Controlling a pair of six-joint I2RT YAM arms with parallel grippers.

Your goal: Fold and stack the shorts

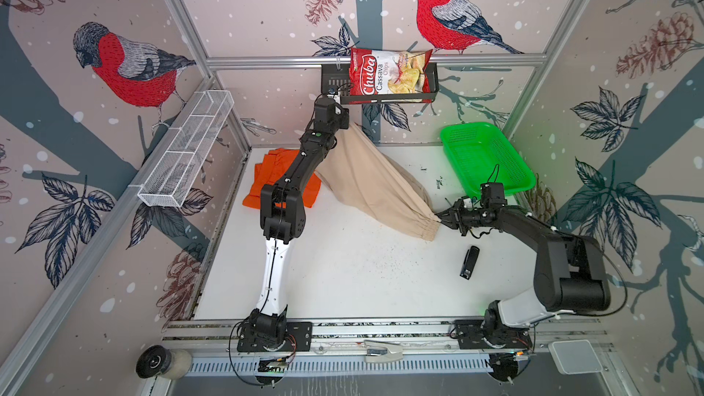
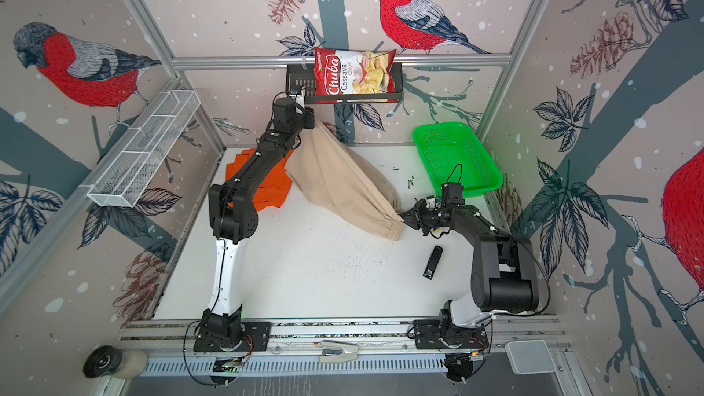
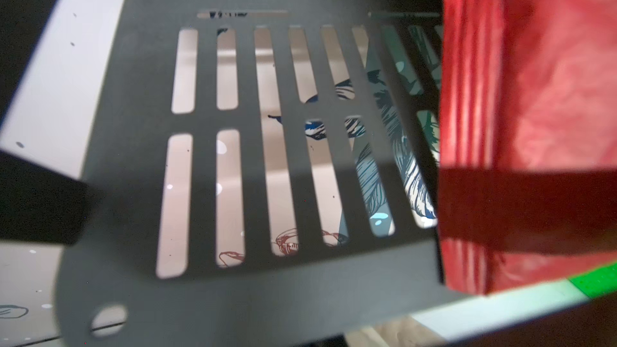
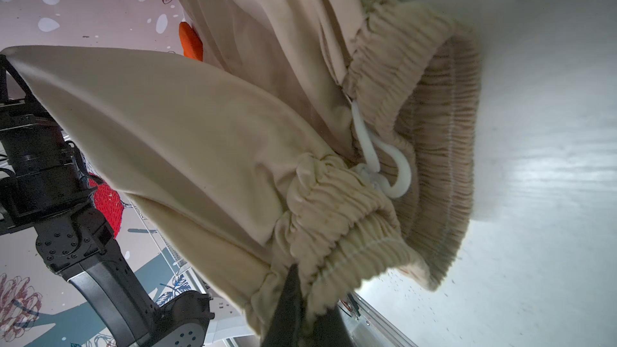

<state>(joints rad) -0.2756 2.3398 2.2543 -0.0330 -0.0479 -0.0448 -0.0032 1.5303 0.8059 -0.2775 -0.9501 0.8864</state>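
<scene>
Fingers (image 4: 290, 298) of the right gripper (image 1: 442, 217) clamp the gathered waistband of the beige shorts (image 1: 365, 177) low at the white table (image 1: 343, 280). The left gripper (image 1: 348, 121), closed on the opposite end, lifts it just under the black shelf (image 1: 331, 81), likely to stretch the cloth between the 2 grippers for folding. The orange shorts (image 1: 259, 177) lie crumpled below the left fingers, and the green basket (image 1: 491, 161) sits behind the right ones.

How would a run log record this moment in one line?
beige shorts: stretched between tools; left tool: shut on upper end, raised; right tool: shut on waistband; orange shorts: on table
</scene>
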